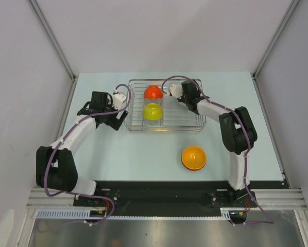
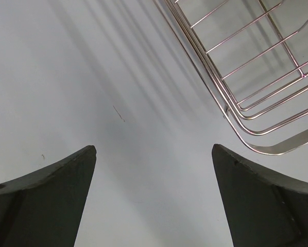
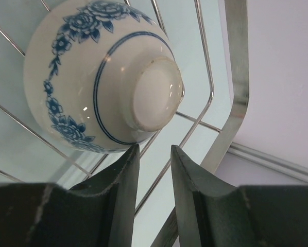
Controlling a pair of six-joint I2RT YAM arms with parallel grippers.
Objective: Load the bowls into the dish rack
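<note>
Silver wire dish rack [image 1: 185,116] at far middle of the pale table [image 1: 143,149] holds a red-orange bowl [image 1: 153,92], a yellow bowl [image 1: 152,111] and a white blue-flowered ceramic bowl [image 3: 92,77]. An orange bowl [image 1: 193,157] sits outside on the table. Right gripper [image 3: 153,149] inside the rack, jaws narrow, empty. Left gripper [image 2: 154,149] beside the rack, jaws wide.

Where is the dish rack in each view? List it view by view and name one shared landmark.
Top external: dish rack at the far middle of the table.
Left wrist: one corner, upper right.
Right wrist: wires and rim across the frame, behind a white floral bowl.
Shared landmark: the pale table under it.
</note>
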